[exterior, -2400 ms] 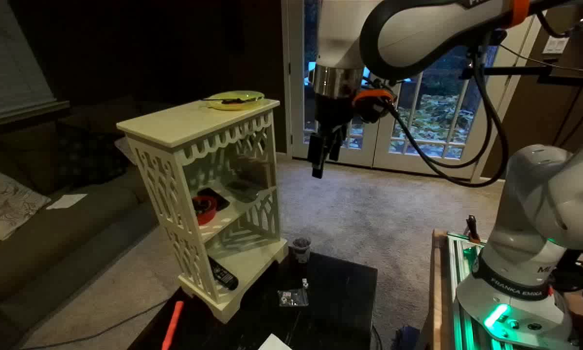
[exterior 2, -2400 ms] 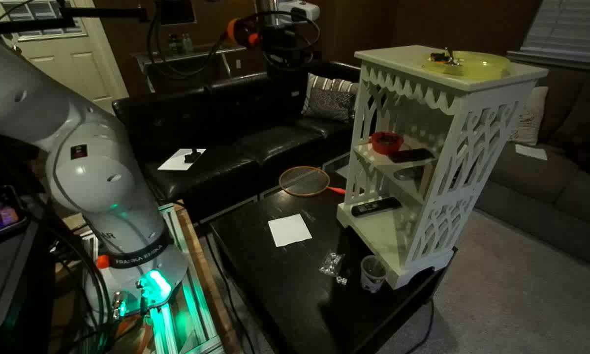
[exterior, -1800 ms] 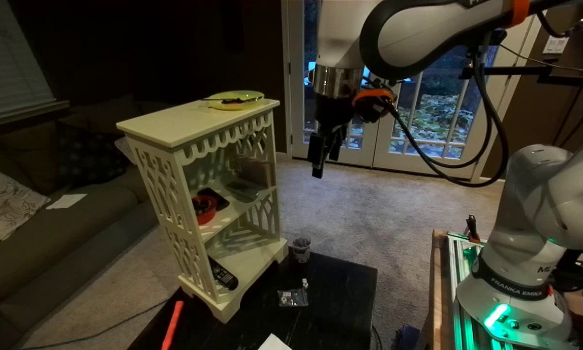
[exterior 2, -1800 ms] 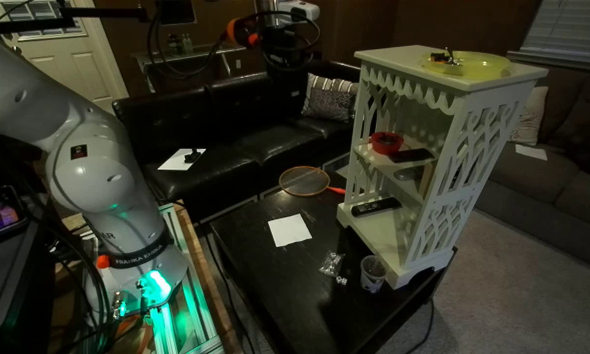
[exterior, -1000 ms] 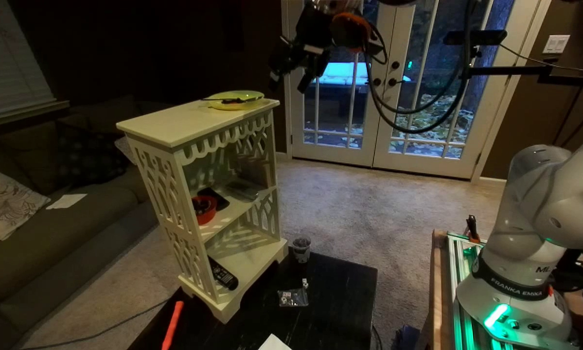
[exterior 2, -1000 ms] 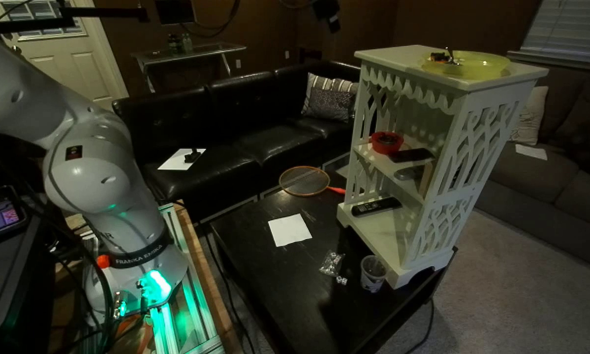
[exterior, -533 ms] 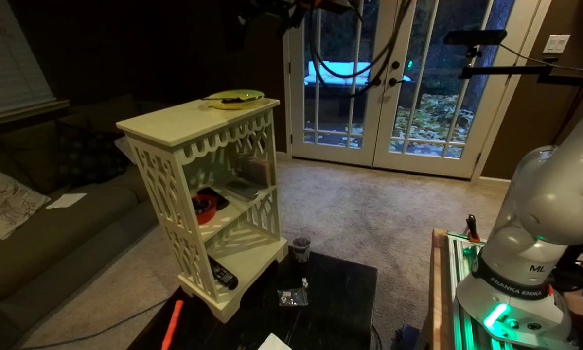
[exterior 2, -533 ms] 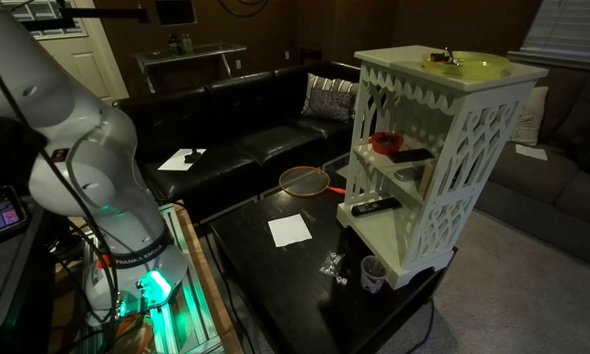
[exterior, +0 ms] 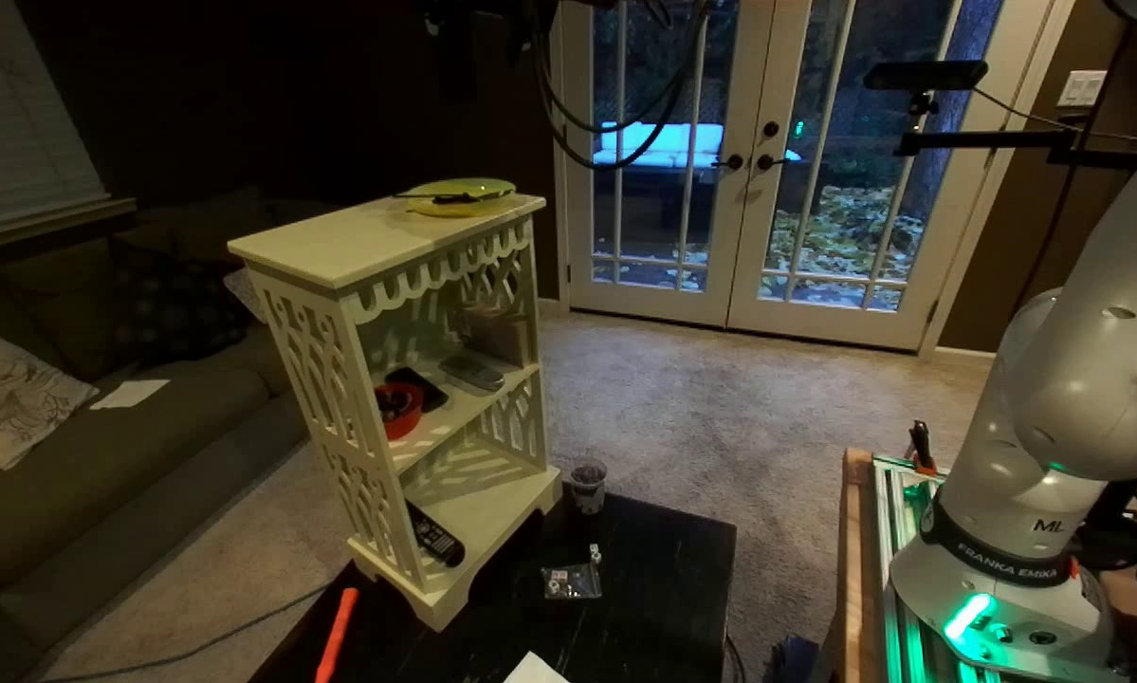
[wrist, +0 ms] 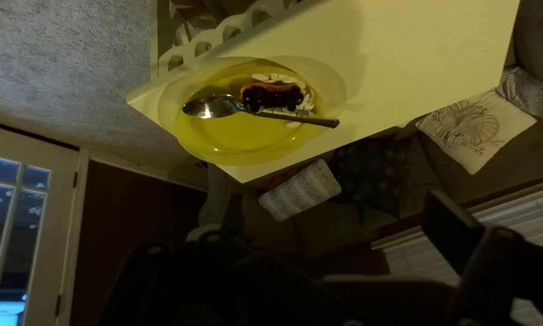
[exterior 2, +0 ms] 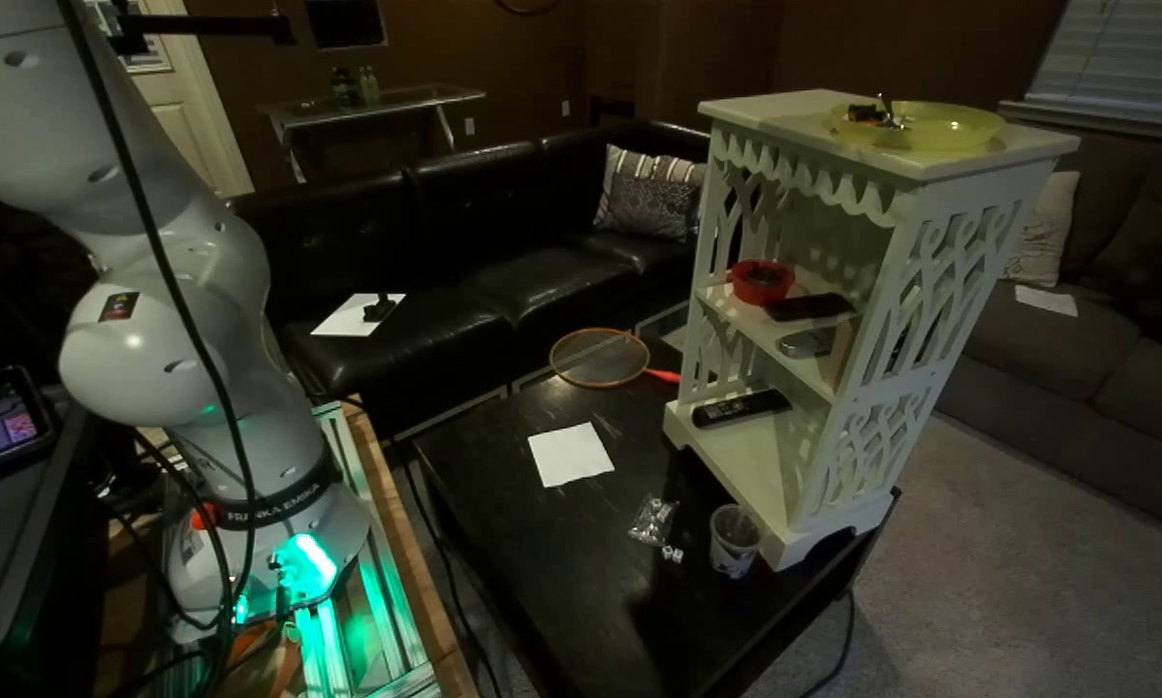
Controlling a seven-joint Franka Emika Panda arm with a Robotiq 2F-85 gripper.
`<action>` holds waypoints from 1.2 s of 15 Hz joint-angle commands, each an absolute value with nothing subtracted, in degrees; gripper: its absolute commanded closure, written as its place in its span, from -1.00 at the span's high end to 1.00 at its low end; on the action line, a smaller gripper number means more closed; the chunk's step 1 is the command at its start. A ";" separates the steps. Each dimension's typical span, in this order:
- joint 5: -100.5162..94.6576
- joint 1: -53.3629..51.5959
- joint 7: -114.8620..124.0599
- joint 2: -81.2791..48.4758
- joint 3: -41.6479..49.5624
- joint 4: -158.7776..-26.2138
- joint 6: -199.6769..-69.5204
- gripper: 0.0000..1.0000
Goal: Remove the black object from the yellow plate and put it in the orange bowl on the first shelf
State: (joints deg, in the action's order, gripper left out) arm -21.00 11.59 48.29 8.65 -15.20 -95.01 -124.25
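On yellow plate [wrist: 244, 138], blk obj. [wrist: 273, 98] well below pincer [wrist: 329, 208], jaws wide apart w/ nothing between.

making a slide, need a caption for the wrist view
A spoon and the orange-edged black object lie on the yellow plate atop the cream rack.
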 commanded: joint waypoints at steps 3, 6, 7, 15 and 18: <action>-27.41 6.58 44.80 6.64 -10.49 -92.10 -119.14 1.00; -32.57 5.31 38.48 2.61 -9.32 -84.64 -110.61 1.00; -35.70 4.90 37.58 0.33 -9.36 -80.54 -107.22 1.00; -25.73 0.08 13.72 -12.67 -4.76 -59.93 -89.38 1.00; -16.00 0.96 8.86 -16.69 -2.83 -52.81 -84.94 1.00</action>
State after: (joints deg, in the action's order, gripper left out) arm -24.24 1.00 14.56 -11.08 -4.91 -63.50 -90.91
